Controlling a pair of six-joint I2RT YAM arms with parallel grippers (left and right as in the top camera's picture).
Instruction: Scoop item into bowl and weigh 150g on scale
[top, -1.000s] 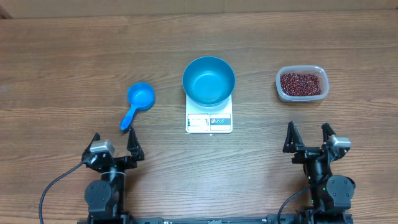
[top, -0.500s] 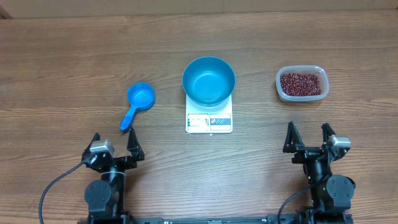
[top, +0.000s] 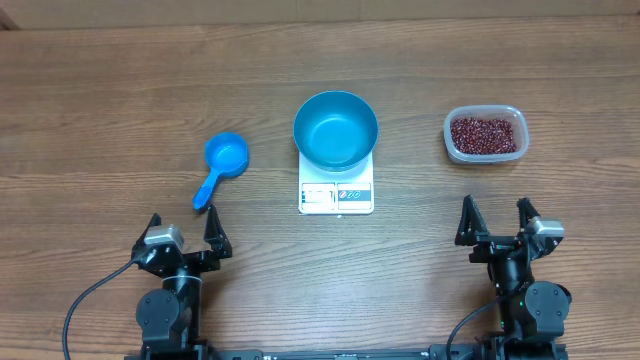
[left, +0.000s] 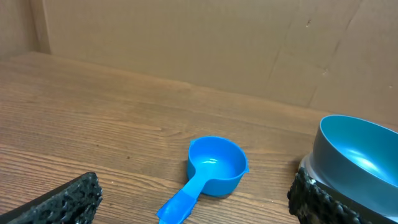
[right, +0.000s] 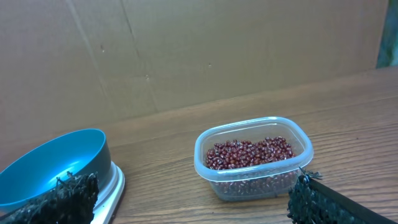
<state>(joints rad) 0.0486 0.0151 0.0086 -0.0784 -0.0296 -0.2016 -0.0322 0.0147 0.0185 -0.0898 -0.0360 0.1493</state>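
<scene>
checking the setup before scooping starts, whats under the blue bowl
The white scale sits under the blue bowl; mainly its front strip with the display sticks out. The rest of its top is covered by the bowl, so it cannot be seen.

Overhead looks straight down from high up, whole surface (top: 120, 80) in frame, left claw (top: 183, 222) and right claw (top: 494, 215) at the bottom edge. Left wrist view sits low and close over the surface, facing roughly level toward the cardboard wall (left: 186, 43), scoop (left: 214, 167) at lower centre, bowl (left: 354, 152) cut off at the right edge; right wrist view has the same low pose, tub (right: 252, 162) centre-right, bowl lower left. Both wrist views share the bowl and wall; overhead takes in scoop, bowl and tub.
</scene>
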